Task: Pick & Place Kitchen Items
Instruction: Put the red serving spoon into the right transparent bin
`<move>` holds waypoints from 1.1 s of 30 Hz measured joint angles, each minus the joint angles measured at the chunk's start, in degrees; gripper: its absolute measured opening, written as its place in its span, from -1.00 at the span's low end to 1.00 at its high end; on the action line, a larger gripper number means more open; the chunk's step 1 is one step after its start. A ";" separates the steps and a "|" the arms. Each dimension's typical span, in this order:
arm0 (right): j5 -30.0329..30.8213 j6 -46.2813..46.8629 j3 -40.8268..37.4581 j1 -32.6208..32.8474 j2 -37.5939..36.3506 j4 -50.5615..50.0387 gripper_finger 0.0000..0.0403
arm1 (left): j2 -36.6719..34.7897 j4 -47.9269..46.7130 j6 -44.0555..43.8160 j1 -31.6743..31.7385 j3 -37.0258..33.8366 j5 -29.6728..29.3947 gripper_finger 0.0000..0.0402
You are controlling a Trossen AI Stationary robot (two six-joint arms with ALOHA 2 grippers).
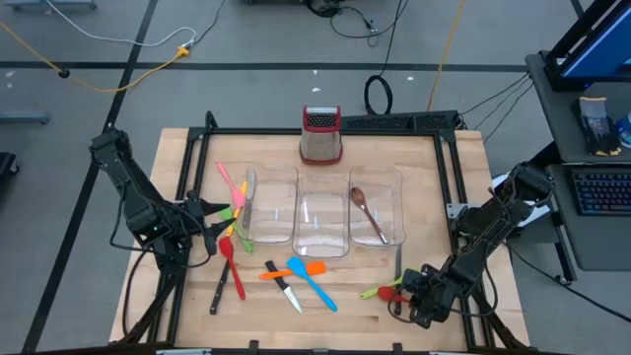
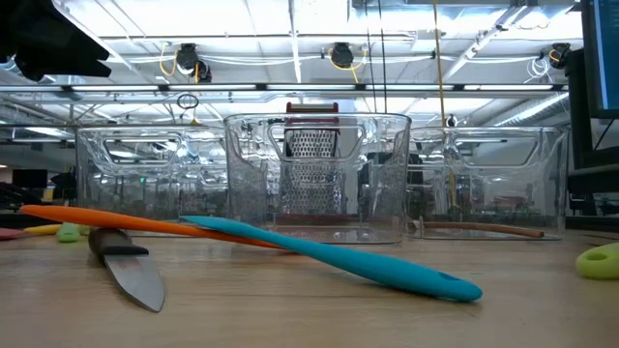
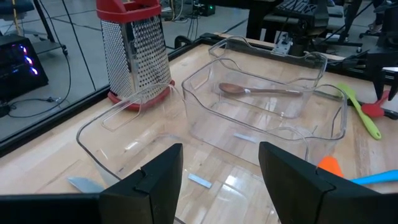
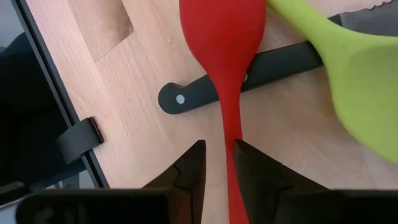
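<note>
Above a glossy red spoon's slim handle, the right gripper [image 4: 219, 163] is nearly closed; beyond its fingertips the broad bowl crosses a black knife handle [image 4: 273, 65]. The left gripper [image 3: 219, 168] hangs wide, empty.

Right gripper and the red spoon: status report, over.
Right gripper nearly shut, empty, above red spoon handle, table's right front. Left gripper open, empty, facing the clear bins. Black-handled knife under the spoon, green spoon alongside.

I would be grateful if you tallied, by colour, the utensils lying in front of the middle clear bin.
Orange spatula: 1
Blue spatula: 1
Black-handled knife: 1
Total: 3
</note>
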 joint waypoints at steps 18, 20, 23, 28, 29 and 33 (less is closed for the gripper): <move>-1.40 1.29 0.04 -0.02 -0.02 -0.12 -0.63 | 0.00 -0.02 0.00 0.00 0.00 -0.02 0.08; -1.42 1.29 0.04 -0.02 -0.02 -0.12 -0.63 | -0.01 -0.02 -0.02 0.00 0.00 -0.02 0.08; -1.44 1.09 0.04 -0.02 -0.02 -0.12 -0.63 | 0.01 -0.02 0.02 0.00 0.00 -0.02 0.08; -1.48 -0.11 0.04 -0.02 -0.02 -0.10 -0.65 | 0.00 -0.02 0.02 0.00 0.00 -0.02 0.08; -1.46 -0.11 0.04 -0.02 -0.02 -0.10 -0.66 | 0.00 -0.02 0.02 0.00 0.00 -0.02 0.08; -1.46 -0.13 0.04 -0.29 -0.02 -0.34 -0.65 | -0.01 -0.02 0.04 0.00 0.00 -0.02 0.08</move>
